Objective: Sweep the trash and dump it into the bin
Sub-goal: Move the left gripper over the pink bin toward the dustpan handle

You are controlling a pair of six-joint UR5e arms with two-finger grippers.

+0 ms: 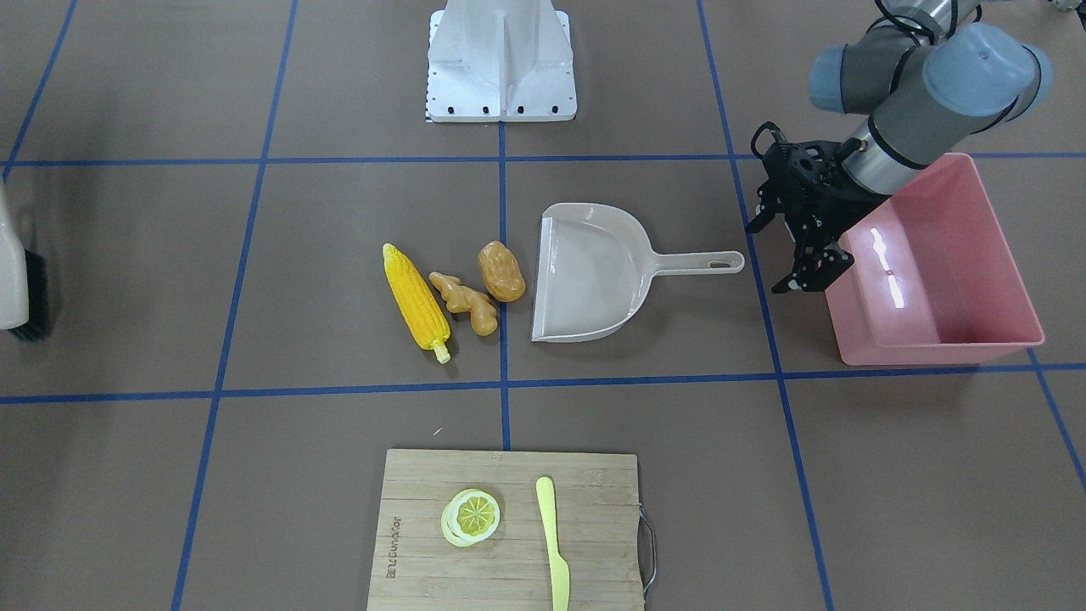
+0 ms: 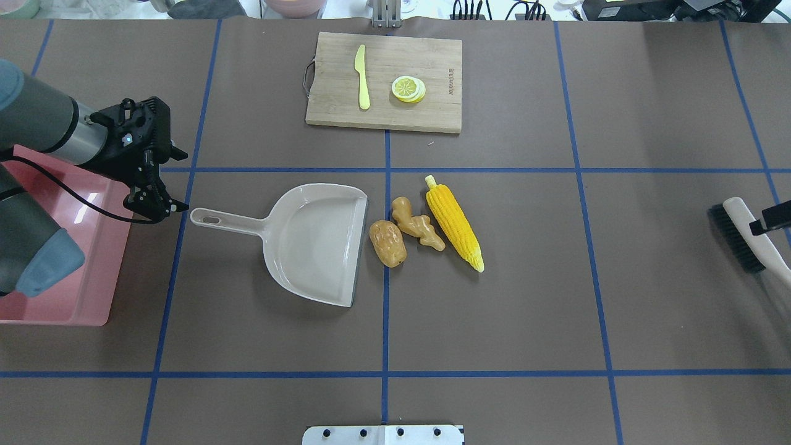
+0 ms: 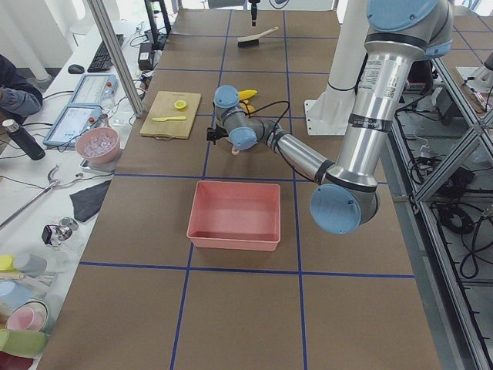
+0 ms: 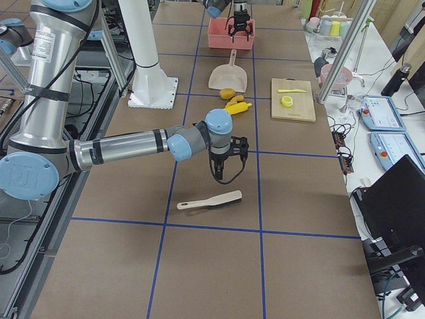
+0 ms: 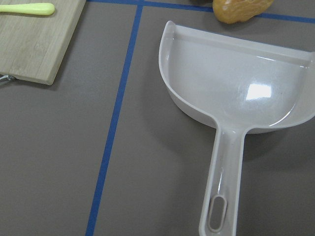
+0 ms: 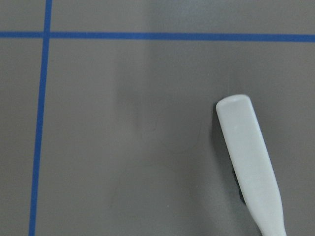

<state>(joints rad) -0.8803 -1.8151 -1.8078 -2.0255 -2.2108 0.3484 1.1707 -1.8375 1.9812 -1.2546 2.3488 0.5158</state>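
The trash lies mid-table in a row: a yellow corn cob (image 2: 454, 222), a tan ginger root (image 2: 419, 225) and a brown-orange potato (image 2: 387, 243), the potato just off the mouth of the beige dustpan (image 2: 315, 241). They also show in the front view: corn (image 1: 416, 301), ginger (image 1: 462, 301), potato (image 1: 501, 271), dustpan (image 1: 594, 280). The pink bin (image 2: 62, 303) stands at the robot's left. My left gripper (image 2: 182, 179) is open and empty, just beyond the dustpan handle's end, beside the bin (image 1: 933, 339). My right gripper (image 4: 224, 176) hovers over a white brush (image 2: 748, 238); it is open.
A wooden cutting board (image 2: 383, 114) at the far side carries a lemon slice (image 2: 408, 88) and a pale yellow knife (image 2: 361, 77). The robot's base plate (image 1: 501, 93) is at the near middle edge. The brush (image 1: 17, 288) lies flat at the robot's right end.
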